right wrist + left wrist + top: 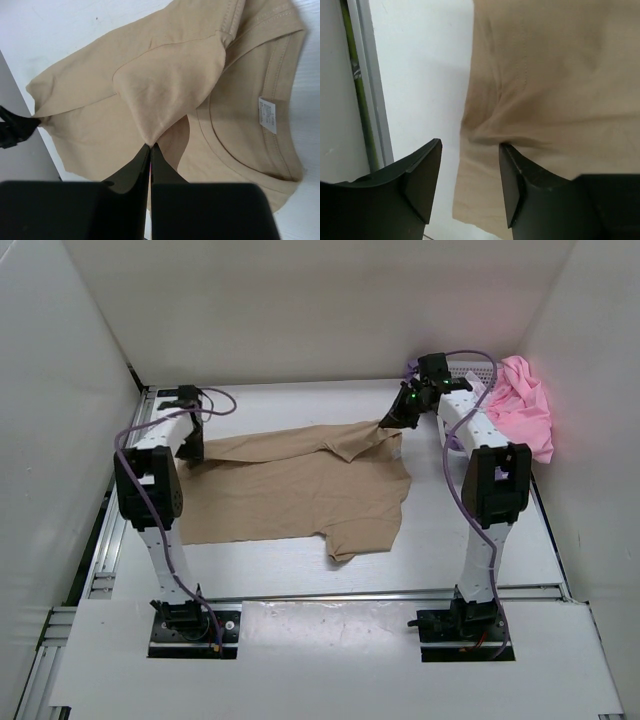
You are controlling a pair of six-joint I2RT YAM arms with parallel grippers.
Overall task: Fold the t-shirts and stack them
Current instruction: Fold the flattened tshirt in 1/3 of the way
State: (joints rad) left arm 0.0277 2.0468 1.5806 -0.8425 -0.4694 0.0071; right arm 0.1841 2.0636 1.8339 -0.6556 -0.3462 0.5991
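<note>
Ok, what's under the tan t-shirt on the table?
Only the white table shows around the tan t-shirt. The right tool holds one pinched fold raised over the shirt itself; anything beneath the flat cloth is covered.

A white table [480, 540] fills the floor of a plain white enclosure, its walls [300, 300] rising at the back and sides. A white mesh basket [478, 368] sits in the far right corner. A metal rail [100, 550] runs along the table's left edge, and a white board [330, 660] covers the near edge.
</note>
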